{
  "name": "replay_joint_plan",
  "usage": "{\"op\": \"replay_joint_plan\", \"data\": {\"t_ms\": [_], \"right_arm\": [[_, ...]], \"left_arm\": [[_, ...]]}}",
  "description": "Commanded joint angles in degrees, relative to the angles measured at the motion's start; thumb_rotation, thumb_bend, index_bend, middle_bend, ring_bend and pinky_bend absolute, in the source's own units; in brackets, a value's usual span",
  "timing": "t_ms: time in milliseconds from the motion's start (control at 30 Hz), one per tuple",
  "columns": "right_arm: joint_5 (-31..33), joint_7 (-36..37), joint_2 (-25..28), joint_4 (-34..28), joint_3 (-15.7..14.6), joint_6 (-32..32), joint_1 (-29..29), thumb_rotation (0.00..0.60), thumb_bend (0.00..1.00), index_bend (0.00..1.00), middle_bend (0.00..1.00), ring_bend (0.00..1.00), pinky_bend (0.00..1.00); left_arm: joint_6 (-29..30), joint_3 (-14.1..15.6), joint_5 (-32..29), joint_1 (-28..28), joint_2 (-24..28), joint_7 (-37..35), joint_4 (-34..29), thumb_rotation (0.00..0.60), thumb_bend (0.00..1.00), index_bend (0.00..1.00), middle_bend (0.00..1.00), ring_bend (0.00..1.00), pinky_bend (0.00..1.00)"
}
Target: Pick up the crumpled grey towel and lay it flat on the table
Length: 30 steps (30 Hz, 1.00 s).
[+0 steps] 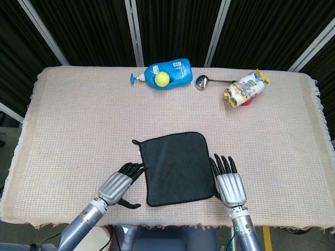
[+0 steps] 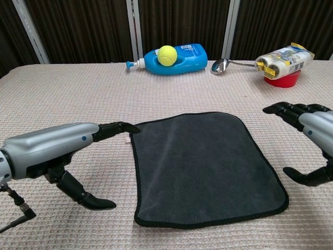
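Grey towel (image 1: 177, 168) lies spread flat on the bench (image 1: 78, 120), near the front edge and roughly at mid-width. Its outline is close to square, with a dark stitched border and a small loop tab at the far left corner. No folds or bunching are visible in either view.

Left hand (image 1: 116, 184) sits just beside the towel's left edge, palm down, fingers (image 2: 117, 127) extended and apart, thumb dropped away below. The fingertips reach close to the towel's far left corner; whether they touch the fabric cannot be told. The hand holds nothing.

Right hand (image 1: 230, 182) lies just beside the towel's right edge, palm down, fingers (image 1: 224, 163) straight and slightly fanned, thumb held apart. It is clear of the cloth in the chest view and holds nothing.

Along the far edge of the bench: a blue bottle (image 1: 168, 73) lying on its side with its pump nozzle pointing left, a yellow-green ball (image 1: 162, 78) resting on it, a metal ladle (image 1: 205, 81) to its right, and a printed packet (image 1: 246, 87) lying over a red bowl (image 2: 280, 79). All are well apart from the towel and both hands.

Bench surface is covered with a beige woven cloth, fringed at its edges.
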Motion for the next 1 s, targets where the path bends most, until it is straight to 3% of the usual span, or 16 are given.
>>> {"op": "replay_joint_plan", "data": {"t_ms": [33, 167, 333, 533, 700, 833, 1000], "right_arm": [[-0.71, -1.33, 1.00, -1.12, 0.96, 0.13, 0.48, 0.600, 0.37, 0.00, 0.00, 0.00, 0.00], [-0.84, -1.93, 1.78, -2.85, 1.90, 0.38, 0.63, 0.600, 0.37, 0.00, 0.00, 0.00, 0.00], [-0.03, -0.93, 3.00, -3.93, 2.01, 0.36, 0.09, 0.600, 0.37, 0.00, 0.00, 0.00, 0.00], [-0.50, 2.38, 3.95, -2.36, 1.68, -0.20, -0.44, 0.600, 0.37, 0.00, 0.00, 0.00, 0.00], [-0.61, 3.58, 4.19, -1.78, 2.35, -0.68, -0.24, 0.600, 0.37, 0.00, 0.00, 0.00, 0.00], [-0.54, 4.63, 4.65, -1.23, 3.12, -1.07, -0.02, 0.600, 0.37, 0.00, 0.00, 0.00, 0.00], [0.63, 6.34, 5.04, 0.43, 4.32, -2.06, 0.37, 0.600, 0.37, 0.00, 0.00, 0.00, 0.00]], "left_arm": [[0.28, -0.07, 0.71, 0.74, 2.32, -2.64, -1.20, 0.600, 0.07, 0.00, 0.00, 0.00, 0.00], [0.41, 0.23, 2.47, 1.14, 4.96, -4.48, -2.30, 0.600, 0.12, 0.00, 0.00, 0.00, 0.00], [-0.14, 2.05, 5.13, 1.48, 7.91, -4.78, -3.49, 0.600, 0.46, 0.00, 0.00, 0.00, 0.00], [-2.04, 2.33, 7.03, -0.01, 9.48, -0.15, -0.93, 0.600, 0.67, 0.00, 0.00, 0.00, 0.00], [-5.42, -1.13, 2.36, -3.63, 8.68, 6.74, 1.10, 0.600, 0.75, 0.00, 0.00, 0.00, 0.00], [-9.77, -4.45, -6.11, -8.42, 6.39, 14.38, 4.37, 0.600, 0.77, 0.00, 0.00, 0.00, 0.00], [-12.85, -5.50, -15.41, -13.69, 3.66, 23.23, 7.57, 0.600, 0.77, 0.00, 0.00, 0.00, 0.00]]}}
